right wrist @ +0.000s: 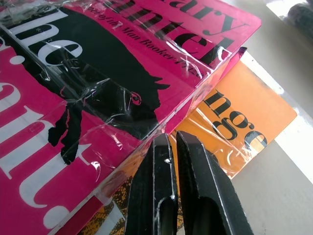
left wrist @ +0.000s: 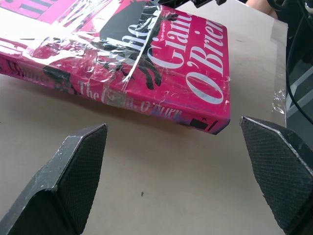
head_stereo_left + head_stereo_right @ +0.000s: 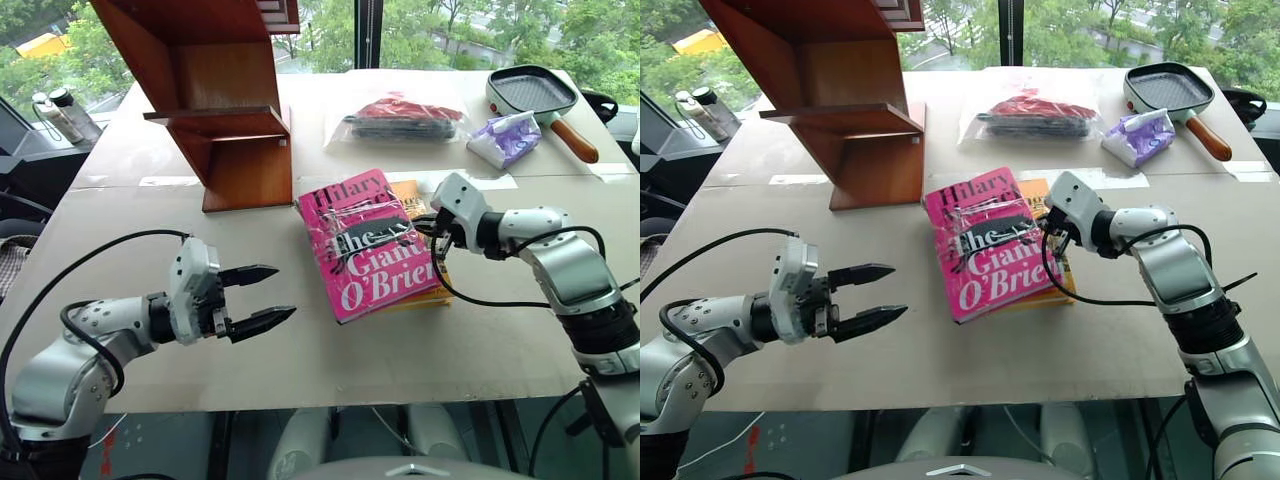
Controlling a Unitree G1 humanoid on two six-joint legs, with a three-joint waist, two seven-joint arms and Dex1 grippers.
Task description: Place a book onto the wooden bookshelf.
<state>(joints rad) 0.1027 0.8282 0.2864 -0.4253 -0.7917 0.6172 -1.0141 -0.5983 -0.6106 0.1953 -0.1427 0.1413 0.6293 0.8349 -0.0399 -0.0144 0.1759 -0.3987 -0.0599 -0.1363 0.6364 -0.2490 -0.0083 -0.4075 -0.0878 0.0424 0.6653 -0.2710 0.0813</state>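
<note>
Nearest the camera, the left tool (image 3: 262, 297) hovers low over the worktop (image 3: 320, 370) with its two black fingers spread wide and nothing between them, pointing toward the lower spine corner of the book (image 3: 368, 247) but apart from it. One book of that kind lies there: a bright pink paperback, flat and face up, its glossy cover wrinkled under clear film, with large black "Hilary" lettering at the top, a black silhouette across the middle and white "The Giant, O'Brien" below; the spine repeats the title in small print. It rests partly on top of one orange book (image 1: 244, 115), whose cover sticks out along its right edge. The right tool (image 1: 172, 147) has its two fingers pressed together, empty, with the tips at the pink book's right edge, just where it overlaps the orange one; whether they touch the cover cannot be told. Behind the books, toward the left of the worktop, stands the one wooden bookshelf (image 3: 225, 120), reddish-brown and varnished, with slanted side panels and a flat shelf board. Farther back to the right lie one clear plastic bag (image 3: 400, 118) with red and dark contents, one purple and white packet (image 3: 507, 138), and one square grill pan (image 3: 535, 92) with a wooden handle. Two bottles (image 3: 55, 112) stand beyond the worktop's left edge.
</note>
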